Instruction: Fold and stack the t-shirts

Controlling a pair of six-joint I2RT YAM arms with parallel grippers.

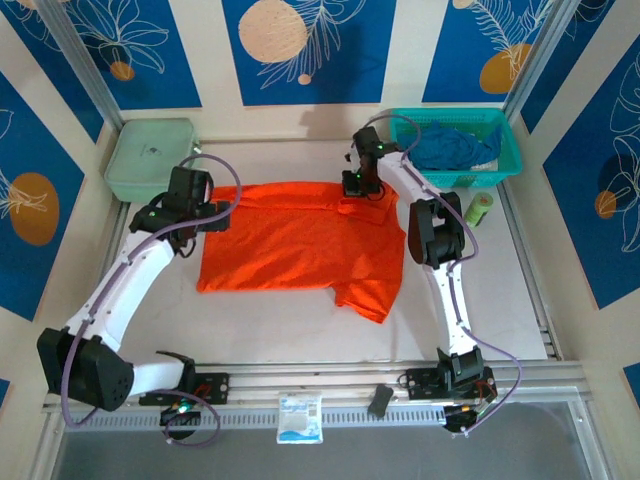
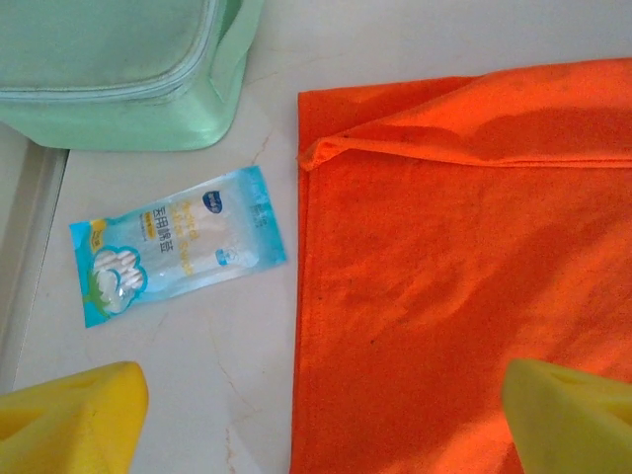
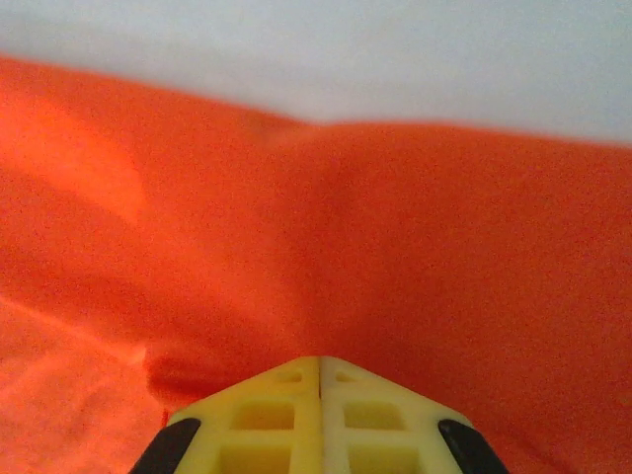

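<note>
As seen from above, find orange t-shirt (image 1: 300, 245) spread flat at table centre; note right gripper (image 3: 319, 361) at its 1 o'clock edge, jaws fully together, pinching cloth; note left gripper (image 2: 318, 405) at 10 o'clock corner, jaws wide apart, holding nothing; find dark blue t-shirt (image 1: 450, 148) crumpled in teal basket (image 1: 507, 152) at 2 o'clock.

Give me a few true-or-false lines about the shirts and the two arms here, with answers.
The orange shirt lies spread on the table. True.
The blue shirt lies on top of it. False: it sits in the teal basket.
The right jaws are shut on the orange shirt. True.
The left jaws are shut too. False: they stand open above the shirt's left edge.
A small blue packet lies on the orange shirt. False: it lies beside it, on the table.
</note>
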